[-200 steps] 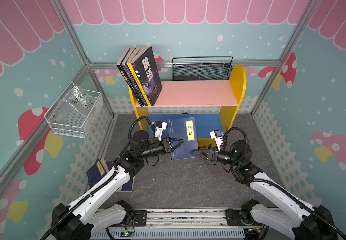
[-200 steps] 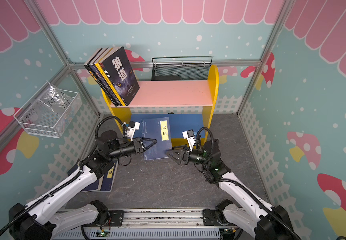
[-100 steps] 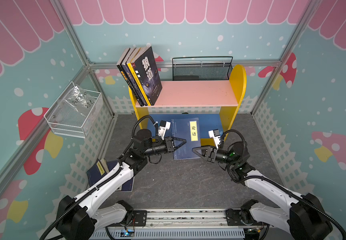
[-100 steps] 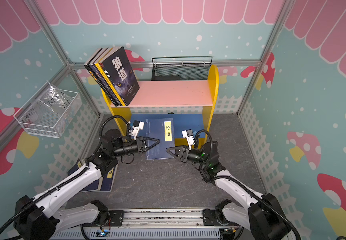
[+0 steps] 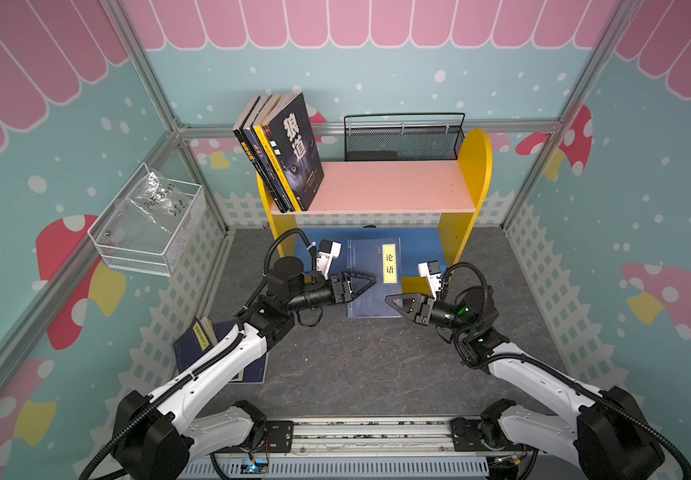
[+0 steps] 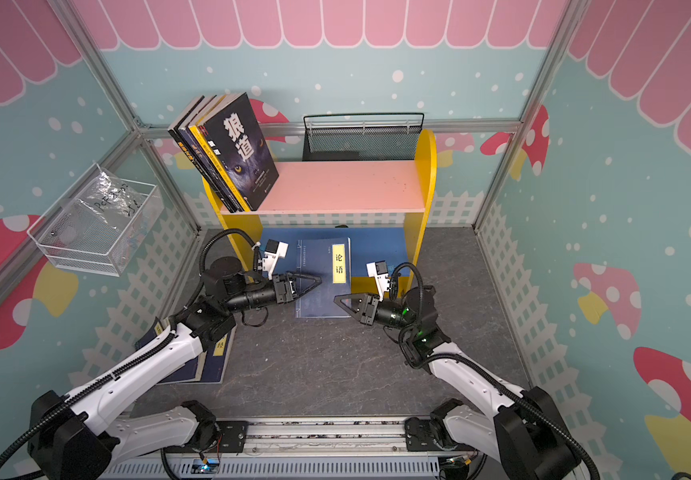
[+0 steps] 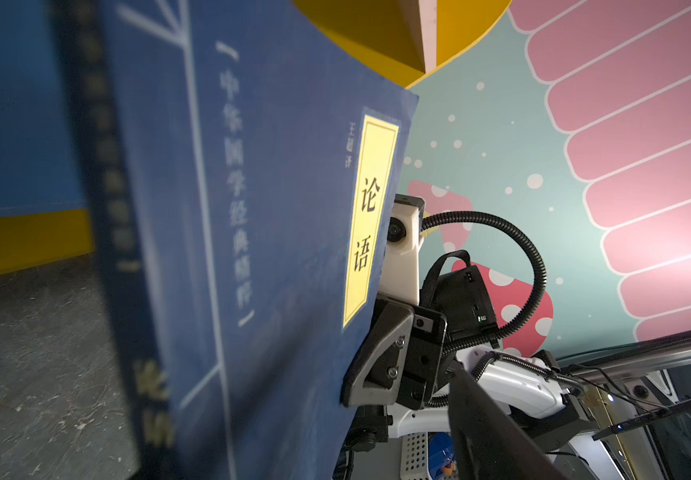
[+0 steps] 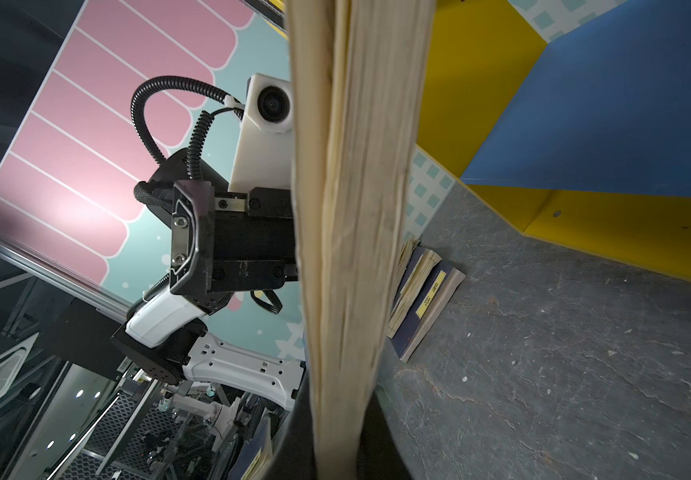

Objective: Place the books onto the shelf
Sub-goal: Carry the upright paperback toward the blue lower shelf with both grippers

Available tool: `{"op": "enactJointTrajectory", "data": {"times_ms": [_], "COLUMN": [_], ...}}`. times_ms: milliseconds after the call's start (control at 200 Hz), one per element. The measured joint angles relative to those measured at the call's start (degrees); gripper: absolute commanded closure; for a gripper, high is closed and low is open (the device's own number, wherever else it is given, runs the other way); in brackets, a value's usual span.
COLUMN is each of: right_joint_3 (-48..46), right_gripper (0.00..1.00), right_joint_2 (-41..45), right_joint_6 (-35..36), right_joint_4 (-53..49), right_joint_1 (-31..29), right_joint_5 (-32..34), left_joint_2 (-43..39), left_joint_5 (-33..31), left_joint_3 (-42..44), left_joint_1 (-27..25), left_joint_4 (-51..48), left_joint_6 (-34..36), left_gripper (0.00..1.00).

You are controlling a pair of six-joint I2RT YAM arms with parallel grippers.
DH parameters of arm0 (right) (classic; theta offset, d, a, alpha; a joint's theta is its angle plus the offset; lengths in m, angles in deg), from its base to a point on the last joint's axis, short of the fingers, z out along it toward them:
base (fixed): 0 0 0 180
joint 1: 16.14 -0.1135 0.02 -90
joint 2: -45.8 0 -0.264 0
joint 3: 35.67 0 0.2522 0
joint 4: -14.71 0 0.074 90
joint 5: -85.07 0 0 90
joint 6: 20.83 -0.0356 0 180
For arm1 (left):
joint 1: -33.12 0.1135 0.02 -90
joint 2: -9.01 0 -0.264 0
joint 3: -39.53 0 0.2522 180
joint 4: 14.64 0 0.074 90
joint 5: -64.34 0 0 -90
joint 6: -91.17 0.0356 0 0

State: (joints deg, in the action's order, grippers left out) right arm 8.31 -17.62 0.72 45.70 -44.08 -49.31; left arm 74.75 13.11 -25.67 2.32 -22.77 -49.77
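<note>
A navy book (image 5: 366,257) with a yellow title label hangs upright in front of the shelf (image 5: 389,187), above the floor. My right gripper (image 5: 389,298) is shut on its page edge (image 8: 348,208). My left gripper (image 5: 371,282) stands open at the spine side, and one finger (image 7: 485,424) sits clear of the cover (image 7: 273,249). Several books (image 5: 294,153) lean at the left end of the pink upper board. The blue lower board (image 5: 422,249) lies behind the held book. More navy books (image 5: 202,336) lie on the floor beside the left arm.
A black mesh basket (image 5: 402,137) stands behind the shelf. A white wire basket (image 5: 148,224) hangs on the left wall. The arms' rail (image 5: 356,436) runs along the front edge. White picket panels line the floor's sides.
My right gripper has closed on the navy book's page edge. My left gripper, which held the book before, has opened. The book shifted slightly right, toward the shelf.
</note>
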Motion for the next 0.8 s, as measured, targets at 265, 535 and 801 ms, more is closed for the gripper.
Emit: {"op": "enactJointTrajectory", "data": {"times_ms": [265, 535, 801], "right_joint_3": [0.0, 0.1, 0.2], "right_gripper": [0.95, 0.94, 0.93], "right_joint_2": [0.7, 0.2, -0.1], "right_joint_6": [-0.6, -0.9, -0.9], "right_joint_4": [0.1, 0.2, 0.2], "right_joint_1": [1.4, 1.4, 1.5], "right_joint_5": [0.3, -0.3, -0.5], "left_joint_2": [-4.1, -3.7, -3.2], "left_joint_5": [-2.2, -2.3, -2.3], "left_joint_3": [3.6, 3.9, 3.9], "left_joint_1": [0.0, 0.0, 0.0], "left_joint_4": [-1.5, -1.4, -1.4], "left_joint_6": [-0.3, -1.4, -1.6], "left_gripper": [0.58, 0.75, 0.86]}}
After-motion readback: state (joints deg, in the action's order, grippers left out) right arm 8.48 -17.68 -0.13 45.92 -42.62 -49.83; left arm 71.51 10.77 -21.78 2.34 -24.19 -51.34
